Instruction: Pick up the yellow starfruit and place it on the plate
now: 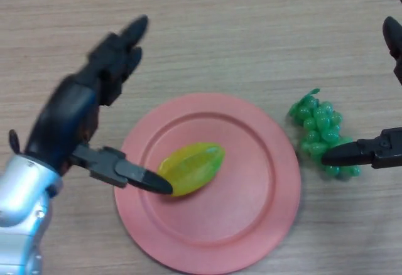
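Observation:
The yellow-green starfruit (192, 167) lies on the pink plate (251, 206), left of the plate's middle. My left hand (94, 99) is open beside the plate's left rim. Its thumb (132, 174) points right, with the tip at the starfruit's left end; its fingers (122, 43) are straight and point up and away from the fruit. My right hand (383, 149) shows at the right edge, with one finger over the green grapes; its other fingers reach up along the edge and the hand holds nothing.
A bunch of green grapes (320, 130) lies on the wooden table (220, 30) just right of the plate.

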### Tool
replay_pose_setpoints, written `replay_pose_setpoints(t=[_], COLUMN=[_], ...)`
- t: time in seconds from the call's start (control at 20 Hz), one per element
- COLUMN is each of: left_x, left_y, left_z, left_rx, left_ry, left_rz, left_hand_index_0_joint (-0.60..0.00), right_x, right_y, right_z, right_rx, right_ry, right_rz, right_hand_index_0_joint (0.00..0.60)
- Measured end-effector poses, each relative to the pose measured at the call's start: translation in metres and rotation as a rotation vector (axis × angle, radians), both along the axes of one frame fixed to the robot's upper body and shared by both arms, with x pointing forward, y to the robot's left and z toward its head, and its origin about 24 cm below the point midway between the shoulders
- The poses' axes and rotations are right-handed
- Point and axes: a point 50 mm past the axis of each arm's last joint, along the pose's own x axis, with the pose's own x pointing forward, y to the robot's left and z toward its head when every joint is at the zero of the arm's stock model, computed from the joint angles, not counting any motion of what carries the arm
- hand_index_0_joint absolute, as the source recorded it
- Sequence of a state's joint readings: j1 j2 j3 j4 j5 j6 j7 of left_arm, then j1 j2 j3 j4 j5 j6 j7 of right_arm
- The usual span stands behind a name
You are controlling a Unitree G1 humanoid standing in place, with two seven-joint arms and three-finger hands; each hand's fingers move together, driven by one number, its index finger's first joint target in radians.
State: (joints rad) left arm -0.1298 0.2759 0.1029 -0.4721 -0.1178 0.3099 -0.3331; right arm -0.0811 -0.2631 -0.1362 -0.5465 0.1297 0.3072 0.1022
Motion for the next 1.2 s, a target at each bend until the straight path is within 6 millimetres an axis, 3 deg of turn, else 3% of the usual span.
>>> replay_pose_setpoints(t=[0.15,0.4,0.5,0.85,1.2], left_x=[-0.001,-0.012,-0.015,-0.019,-0.022], left_y=[0.011,0.034,0.040,0.042,0.049], left_z=[0.010,0.003,-0.001,-0.007,0.000], left_rx=[-0.086,-0.137,-0.051,-0.075,-0.070], left_ry=[-0.030,-0.072,-0.098,-0.079,-0.111], left_rz=[0.052,0.210,0.272,0.281,0.308], left_hand_index_0_joint=[0.000,0.000,0.000,0.000,0.000], right_x=[0.002,-0.001,-0.002,-0.005,-0.015], right_y=[-0.003,-0.006,-0.006,-0.003,0.001], right_z=[-0.003,-0.010,-0.011,-0.008,-0.002], right_rx=[0.011,0.010,0.007,-0.005,-0.085], right_ry=[0.018,0.036,0.035,0.022,-0.002], right_rz=[-0.002,-0.012,-0.015,0.008,0.042], right_hand_index_0_joint=[0.000,0.000,0.000,0.000,0.000])
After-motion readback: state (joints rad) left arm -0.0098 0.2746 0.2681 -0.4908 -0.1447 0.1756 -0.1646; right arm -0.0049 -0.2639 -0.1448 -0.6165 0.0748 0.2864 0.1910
